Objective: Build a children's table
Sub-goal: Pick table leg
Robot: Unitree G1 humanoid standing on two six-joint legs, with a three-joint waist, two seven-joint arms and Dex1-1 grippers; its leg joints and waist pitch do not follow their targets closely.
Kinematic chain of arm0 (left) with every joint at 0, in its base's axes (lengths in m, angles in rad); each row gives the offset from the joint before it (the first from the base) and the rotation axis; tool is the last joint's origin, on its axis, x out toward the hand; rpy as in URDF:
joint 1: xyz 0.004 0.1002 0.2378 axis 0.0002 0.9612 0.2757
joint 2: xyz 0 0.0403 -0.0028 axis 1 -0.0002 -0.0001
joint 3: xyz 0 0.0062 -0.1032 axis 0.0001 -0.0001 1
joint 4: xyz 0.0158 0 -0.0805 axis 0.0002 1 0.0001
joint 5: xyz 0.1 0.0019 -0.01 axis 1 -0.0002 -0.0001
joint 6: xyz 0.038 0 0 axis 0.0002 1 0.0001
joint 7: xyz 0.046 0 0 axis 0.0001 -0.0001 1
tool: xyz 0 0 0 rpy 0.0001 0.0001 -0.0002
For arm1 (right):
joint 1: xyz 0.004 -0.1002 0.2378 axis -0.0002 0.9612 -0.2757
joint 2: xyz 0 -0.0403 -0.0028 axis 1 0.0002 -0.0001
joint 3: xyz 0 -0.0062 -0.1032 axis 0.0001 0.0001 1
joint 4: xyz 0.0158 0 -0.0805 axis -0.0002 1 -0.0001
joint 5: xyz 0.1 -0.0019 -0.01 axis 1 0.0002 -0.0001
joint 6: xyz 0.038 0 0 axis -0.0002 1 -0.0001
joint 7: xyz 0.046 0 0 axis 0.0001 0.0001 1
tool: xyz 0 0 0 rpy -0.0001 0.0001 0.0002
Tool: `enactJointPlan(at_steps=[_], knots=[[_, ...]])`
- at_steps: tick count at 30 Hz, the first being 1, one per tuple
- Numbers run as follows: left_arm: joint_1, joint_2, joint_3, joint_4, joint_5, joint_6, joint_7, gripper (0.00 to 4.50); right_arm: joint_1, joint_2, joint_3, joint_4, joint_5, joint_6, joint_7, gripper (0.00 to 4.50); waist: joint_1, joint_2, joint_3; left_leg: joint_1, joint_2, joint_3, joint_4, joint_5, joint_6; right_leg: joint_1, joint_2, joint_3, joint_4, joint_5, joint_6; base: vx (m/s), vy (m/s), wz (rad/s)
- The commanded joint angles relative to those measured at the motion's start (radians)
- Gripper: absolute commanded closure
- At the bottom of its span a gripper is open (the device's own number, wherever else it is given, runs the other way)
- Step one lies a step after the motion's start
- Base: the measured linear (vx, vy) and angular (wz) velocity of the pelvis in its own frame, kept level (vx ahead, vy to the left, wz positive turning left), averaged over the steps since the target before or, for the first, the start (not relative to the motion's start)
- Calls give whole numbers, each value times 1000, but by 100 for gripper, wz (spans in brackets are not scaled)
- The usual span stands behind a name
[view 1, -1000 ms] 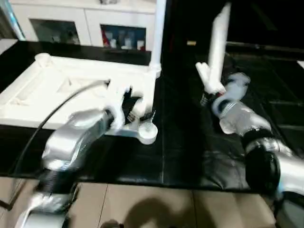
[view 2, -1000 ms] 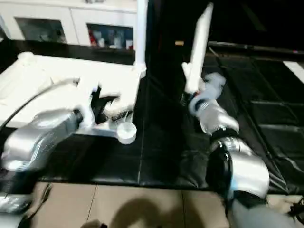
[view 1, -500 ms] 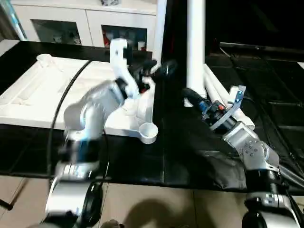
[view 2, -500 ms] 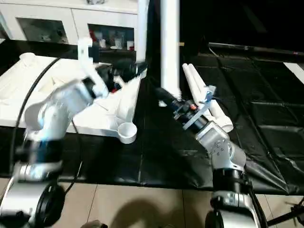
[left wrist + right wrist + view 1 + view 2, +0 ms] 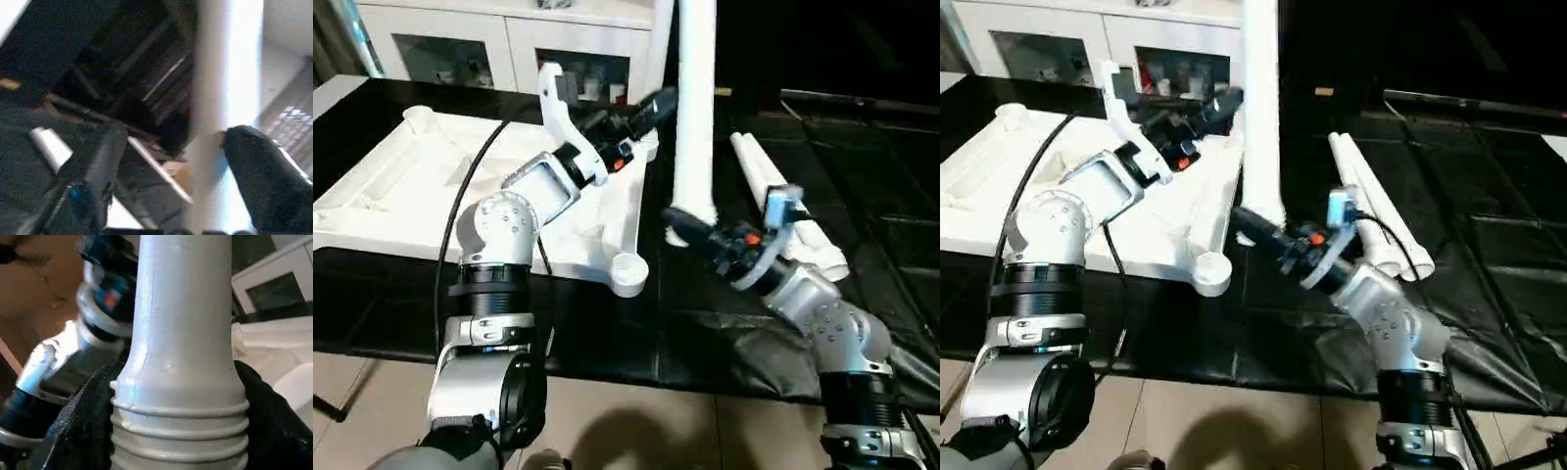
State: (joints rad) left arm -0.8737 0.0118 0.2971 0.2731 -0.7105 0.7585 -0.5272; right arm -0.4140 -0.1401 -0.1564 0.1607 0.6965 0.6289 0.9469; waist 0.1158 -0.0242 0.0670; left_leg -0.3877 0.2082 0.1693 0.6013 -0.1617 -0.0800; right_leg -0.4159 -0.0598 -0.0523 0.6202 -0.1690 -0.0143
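White plastic throughout: rigid, light, smooth-skinned, likely to slip in a loose hold. Table top [image 5: 431,186] lies underside up on the black-covered counter [image 5: 705,323], ribs showing, an open corner socket [image 5: 628,269] at its near edge. One leg [image 5: 695,108] is held upright in the air above the counter, the right gripper [image 5: 690,227] closed round its lower end; best hold is there, above the threaded rings, where the right wrist view shows the black fingers [image 5: 83,416] flanking the moulded collar. Left gripper [image 5: 651,106] reaches the same leg higher up, jaws partly open; the left wrist view shows one finger [image 5: 264,181] against the shaft, the other apart. Spare legs [image 5: 783,206] lie on the counter beyond the right arm.
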Motion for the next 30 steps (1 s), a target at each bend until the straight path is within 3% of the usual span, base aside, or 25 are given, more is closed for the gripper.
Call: enactJointPlan(at_steps=[1,4,10,12,17,22,28,30], knots=[[3,-5,-31,-46,-34,37,-28,124,-20,-11,-1,-11,-4,0,-18,172,3,-4,-82,14,12,1,-63,-146,25,62,-67,32,-76,-209,-187,0,0,0],[4,-9,-29,-45,-48,53,-20,128,-27,-14,0,-9,-3,-3,-24,173,2,-5,-81,14,10,3,-63,-154,23,62,-67,32,-78,-223,-179,0,0,0],[13,3,-54,-47,-40,67,-36,79,-19,-37,44,-29,-40,-10,-12,173,2,-6,-80,14,10,2,-65,-151,17,63,-66,33,-83,-251,-149,0,0,0],[17,9,-67,-54,-32,68,-32,57,-15,-44,58,-35,-46,-11,-11,173,2,-5,-81,14,11,1,-65,-146,16,63,-65,33,-80,-236,-149,0,0,0],[12,10,-76,-23,7,37,10,52,-12,-60,102,-48,-100,-36,-25,173,2,-4,-83,13,12,0,-64,-131,17,66,-65,33,-77,-194,-156,0,0,0],[-3,7,-50,15,13,18,46,92,-23,-62,122,-30,-148,-74,-59,173,1,-5,-82,14,11,1,-64,-139,15,65,-66,33,-78,-201,-156,0,0,0],[-12,4,-18,43,3,1,89,136,-36,-55,113,-12,-156,-96,-83,173,0,-5,-82,15,11,1,-64,-146,17,66,-65,33,-78,-205,-159,0,0,0],[-12,3,-17,43,4,1,91,171,-36,-55,115,-13,-157,-97,-83,173,0,-4,-82,15,11,1,-64,-143,20,65,-65,33,-78,-197,-164,0,0,0]])
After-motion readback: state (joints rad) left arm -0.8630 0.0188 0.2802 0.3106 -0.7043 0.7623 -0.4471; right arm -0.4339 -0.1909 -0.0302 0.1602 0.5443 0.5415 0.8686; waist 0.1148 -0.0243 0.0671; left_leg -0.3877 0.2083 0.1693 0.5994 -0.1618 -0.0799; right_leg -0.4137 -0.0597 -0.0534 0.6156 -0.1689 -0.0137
